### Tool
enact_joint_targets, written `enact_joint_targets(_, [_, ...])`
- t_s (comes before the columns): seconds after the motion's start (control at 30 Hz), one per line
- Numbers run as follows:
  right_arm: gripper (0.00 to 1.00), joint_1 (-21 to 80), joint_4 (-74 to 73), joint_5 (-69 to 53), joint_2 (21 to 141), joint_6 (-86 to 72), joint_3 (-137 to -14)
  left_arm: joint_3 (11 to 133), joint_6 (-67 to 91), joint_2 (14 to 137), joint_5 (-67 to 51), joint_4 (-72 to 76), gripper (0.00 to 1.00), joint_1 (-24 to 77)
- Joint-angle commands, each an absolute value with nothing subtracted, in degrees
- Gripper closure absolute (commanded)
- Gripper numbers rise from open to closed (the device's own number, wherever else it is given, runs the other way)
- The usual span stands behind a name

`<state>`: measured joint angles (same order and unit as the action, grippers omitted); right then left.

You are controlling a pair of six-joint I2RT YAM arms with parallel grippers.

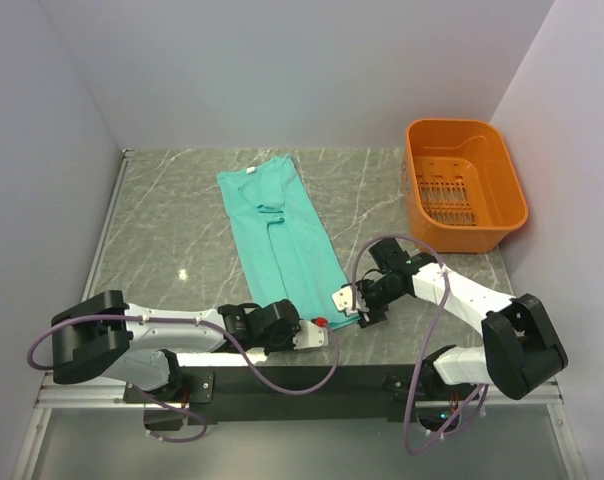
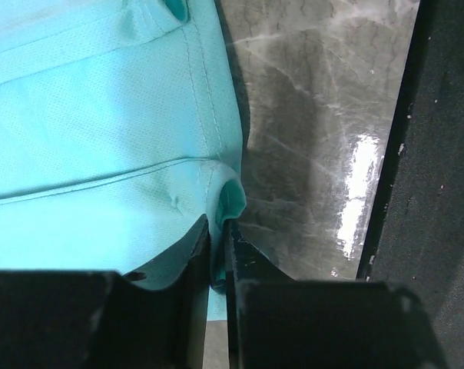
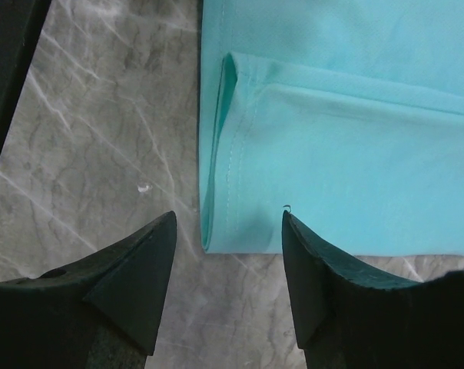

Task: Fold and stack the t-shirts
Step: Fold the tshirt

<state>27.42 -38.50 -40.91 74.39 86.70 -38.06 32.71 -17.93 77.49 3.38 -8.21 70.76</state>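
From above, the teal t-shirt (image 1: 277, 225) lies on the marble table (image 1: 172, 230) as a long narrow strip with its sides turned in. The collar is at the far end, well away from both claws, and they meet the cloth at its near end. The left claw (image 1: 322, 328) sits low against that near edge and the right claw (image 1: 347, 300) at the corner beside it. The orange basket (image 1: 462, 235) stands far beyond the right claw, apart from the cloth. On the left wrist camera, the left claw (image 2: 219, 231) is nipped together on a puckered corner of the t-shirt (image 2: 101, 154); the rest spreads ahead and to its left. On the right wrist camera, the right claw (image 3: 228, 231) stands spread and grips nothing, with a corner of the t-shirt (image 3: 355, 154) just ahead between its tips. To my eye the lengthwise folds are done and the crosswise fold is left. I see no second shirt to stack.
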Motion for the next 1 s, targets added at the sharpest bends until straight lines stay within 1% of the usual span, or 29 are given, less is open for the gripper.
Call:
enact_joint_targets(0.0, [0.36, 28.6, -38.7, -38.6, 74.4, 87.3, -38.9, 31.8, -18.2, 76.8, 4.1, -11.2, 0.85, 71.1])
enact_joint_targets(0.17, [0.38, 30.1, -36.1, -35.2, 75.6, 84.1, -38.1, 31.9, -18.2, 74.9, 3.1, -11.2, 0.87, 71.2])
enact_joint_targets(0.47, [0.42, 33.0, -32.0, -31.5, 79.7, 78.5, -37.5, 31.6, -18.3, 73.5, 1.8, -11.2, 0.88, 71.2])
enact_joint_targets(0.6, [0.45, 33.8, -31.3, -31.4, 79.5, 76.9, -37.3, 31.8, -18.2, 73.7, 1.7, -11.1, 0.88, 71.2])
enact_joint_targets(0.67, [0.48, 34.6, -30.6, -30.9, 79.4, 75.6, -37.1, 31.9, -18.2, 73.7, 1.7, -11.2, 0.88, 71.2])
enact_joint_targets(0.7, [0.54, 34.8, -30.6, -30.9, 79.5, 75.4, -37.3, 32.0, -18.1, 73.7, 1.7, -11.2, 0.89, 71.2])
enact_joint_targets(0.77, [0.62, 35.0, -31.0, -30.8, 79.9, 74.8, -37.4, 32.0, -18.1, 73.4, 1.6, -11.2, 0.90, 71.2])
enact_joint_targets(0.8, [0.75, 34.9, -31.1, -31.0, 80.0, 74.7, -37.5, 31.9, -18.0, 73.0, 1.4, -11.1, 0.90, 71.2])
enact_joint_targets(0.87, [0.85, 35.1, -31.3, -31.3, 80.1, 74.3, -37.8, 31.8, -18.0, 72.3, 1.2, -11.0, 0.93, 71.2])
enact_joint_targets(0.9, [0.93, 34.9, -31.3, -31.5, 80.0, 74.2, -37.7, 31.6, -18.0, 71.7, 1.2, -10.8, 0.95, 71.2])
enact_joint_targets(0.97, [0.98, 35.0, -31.4, -32.2, 79.6, 73.8, -37.6, 31.6, -18.1, 71.4, 1.2, -10.7, 0.99, 71.2])
